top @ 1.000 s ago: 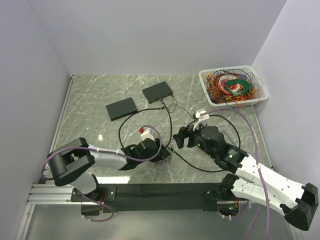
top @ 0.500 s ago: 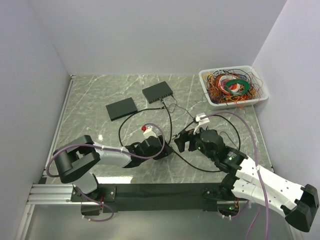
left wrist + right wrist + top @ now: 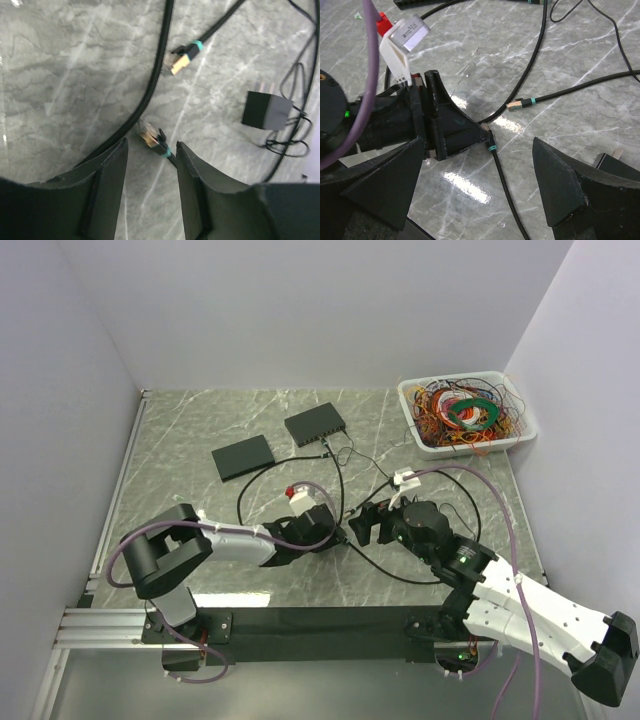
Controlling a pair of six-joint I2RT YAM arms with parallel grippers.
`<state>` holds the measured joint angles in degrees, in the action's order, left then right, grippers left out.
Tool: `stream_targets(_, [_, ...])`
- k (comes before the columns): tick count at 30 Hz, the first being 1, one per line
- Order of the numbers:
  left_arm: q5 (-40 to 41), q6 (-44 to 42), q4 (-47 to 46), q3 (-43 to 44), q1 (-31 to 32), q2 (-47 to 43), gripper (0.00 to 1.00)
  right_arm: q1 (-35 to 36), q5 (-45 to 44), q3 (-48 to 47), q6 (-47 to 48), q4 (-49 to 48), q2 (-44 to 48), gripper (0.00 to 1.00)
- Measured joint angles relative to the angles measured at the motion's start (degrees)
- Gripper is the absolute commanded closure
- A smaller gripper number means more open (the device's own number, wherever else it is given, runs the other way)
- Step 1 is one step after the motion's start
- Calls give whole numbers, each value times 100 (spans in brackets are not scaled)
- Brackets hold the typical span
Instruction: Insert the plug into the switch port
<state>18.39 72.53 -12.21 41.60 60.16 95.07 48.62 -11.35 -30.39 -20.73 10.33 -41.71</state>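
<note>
Left gripper [image 3: 151, 148] low — jaws spread at plug [image 3: 148, 135].

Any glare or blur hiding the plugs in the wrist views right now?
Left wrist: the near plug looks slightly soft and the far plug crisper; glare only touches the table at its left edge. Right wrist: bright reflections sit on the marble beside the cable, not on either plug. Top external: the light is even, but both plugs are too small to resolve.
</note>
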Motion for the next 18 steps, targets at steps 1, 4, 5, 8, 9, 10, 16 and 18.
stream_targets(1, [28, 15, 33, 33, -2, 33, 52, 0, 4, 0, -2, 2, 4, 5])
stream_targets(4, [101, 33, 116, 155, -4, 164, 55, 0, 17, 0, -4, 2, 9, 5])
stream_targets(5, [114, 33, 140, 210, -4, 210, 56, 0, 22, 0, -4, 2, 9, 5])
stream_targets(8, [168, 35, 269, 407, -9, 343, 57, 0, 28, 0, -4, 2, 24, 5])
stream_targets(9, [186, 37, 323, 450, -9, 367, 57, 0, 28, 2, -4, 2, 35, 5])
stream_targets(10, [208, 37, 367, 490, -9, 382, 57, 0, 31, 7, -4, 0, 48, 5])
stream_targets(16, [249, 35, 610, 636, -42, 439, 63, 0, 48, 74, -24, 4, 109, 5])
stream_targets(18, [249, 37, 632, 645, -66, 457, 71, 0, 50, 83, -26, 9, 120, 5])
